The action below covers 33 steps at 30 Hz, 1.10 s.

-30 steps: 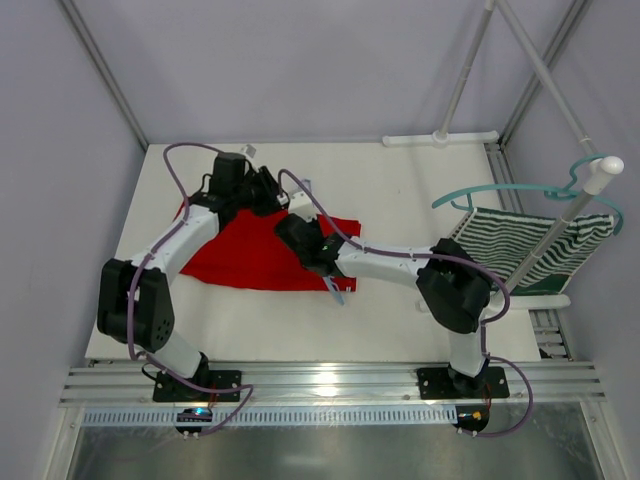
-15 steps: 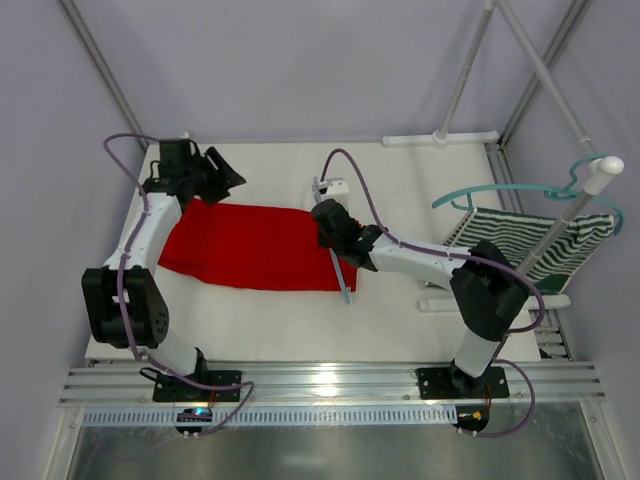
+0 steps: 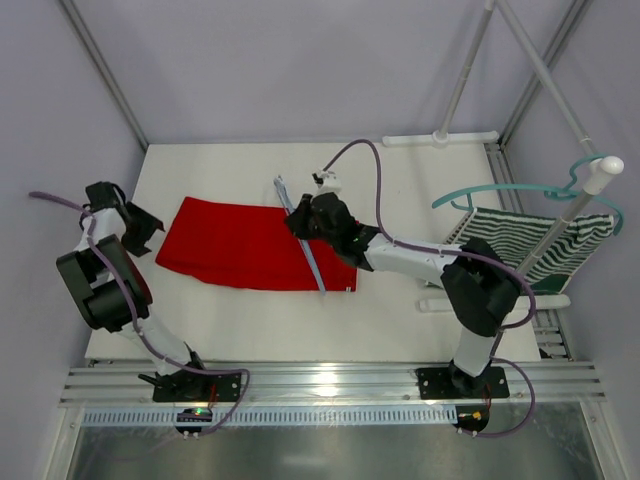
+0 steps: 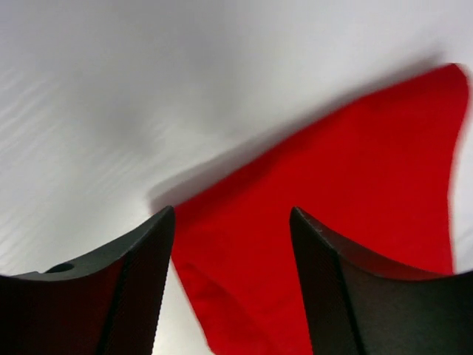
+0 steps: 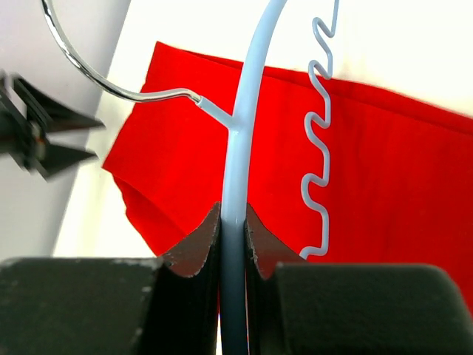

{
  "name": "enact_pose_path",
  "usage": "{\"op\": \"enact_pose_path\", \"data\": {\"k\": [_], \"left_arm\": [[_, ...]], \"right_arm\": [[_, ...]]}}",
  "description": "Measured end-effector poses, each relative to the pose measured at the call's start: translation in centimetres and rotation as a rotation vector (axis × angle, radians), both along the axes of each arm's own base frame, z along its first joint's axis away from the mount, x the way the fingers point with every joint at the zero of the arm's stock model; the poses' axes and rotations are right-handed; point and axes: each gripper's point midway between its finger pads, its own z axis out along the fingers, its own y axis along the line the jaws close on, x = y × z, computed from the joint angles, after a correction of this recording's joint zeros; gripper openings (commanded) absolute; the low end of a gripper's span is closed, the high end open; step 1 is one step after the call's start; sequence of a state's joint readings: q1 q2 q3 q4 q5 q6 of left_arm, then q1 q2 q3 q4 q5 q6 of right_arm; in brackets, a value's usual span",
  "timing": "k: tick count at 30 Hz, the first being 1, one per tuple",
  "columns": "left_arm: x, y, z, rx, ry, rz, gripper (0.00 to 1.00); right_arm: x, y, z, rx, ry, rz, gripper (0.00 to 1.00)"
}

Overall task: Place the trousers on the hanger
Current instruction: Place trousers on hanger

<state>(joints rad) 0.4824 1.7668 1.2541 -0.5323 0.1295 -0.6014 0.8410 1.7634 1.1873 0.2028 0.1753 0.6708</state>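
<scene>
On the white tabletop (image 3: 400,190) the trousers (image 3: 240,255) lie flat as a long red band running left to right, roughly midway between the near and far edges. Their left end sits just beside the left fingers (image 4: 133,288), and their right end lies under the right arm. The left fingers are spread apart and grasp nothing. In the left wrist view a corner of the red cloth shows in the gap between them with white surface around it, and the overhead view places them at the tabletop's left edge, just off the cloth. The right fingers (image 5: 188,255) are clenched on the hanger (image 5: 235,163), pinching one pale blue arm of it close below the point where the metal hook (image 5: 81,66) branches off. From above, the hanger crosses the right part of the trousers from far to near. One end pokes past the cloth's far edge and the other reaches its near edge. Its wavy notched bar (image 5: 318,148) shows against the red in the right wrist view. Whether the hanger touches the cloth cannot be told. Well apart at the right, a green-and-white striped garment (image 3: 530,245) hangs from a teal hanger (image 3: 500,190) on a white rail (image 3: 560,215).
</scene>
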Motion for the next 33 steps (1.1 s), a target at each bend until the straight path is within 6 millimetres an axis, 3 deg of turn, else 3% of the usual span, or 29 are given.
{"op": "enact_pose_path", "data": {"k": [4, 7, 16, 20, 28, 33], "left_arm": [[-3.7, 0.7, -3.7, -0.009, 0.126, 0.064, 0.72], [-4.5, 0.5, -4.9, -0.02, 0.168, 0.069, 0.72], [-4.2, 0.3, -5.1, -0.027, 0.169, 0.044, 0.65], [-4.2, -0.2, -5.2, -0.042, 0.162, 0.015, 0.59], [-4.9, -2.3, -5.2, -0.07, 0.149, -0.037, 0.58], [-5.3, -3.2, -5.2, -0.076, 0.149, -0.055, 0.57]], "right_arm": [[0.1, 0.9, -2.5, 0.078, 0.053, -0.029, 0.04], [-0.6, 0.3, -4.3, 0.079, 0.091, -0.042, 0.15], [-0.6, -1.7, -6.8, -0.027, 0.103, -0.049, 0.38], [0.2, -2.9, -7.2, -0.053, 0.107, -0.067, 0.39], [2.6, -5.2, -7.1, -0.024, 0.123, -0.111, 0.39], [3.8, -5.3, -7.8, -0.008, 0.142, -0.119, 0.37]]}}
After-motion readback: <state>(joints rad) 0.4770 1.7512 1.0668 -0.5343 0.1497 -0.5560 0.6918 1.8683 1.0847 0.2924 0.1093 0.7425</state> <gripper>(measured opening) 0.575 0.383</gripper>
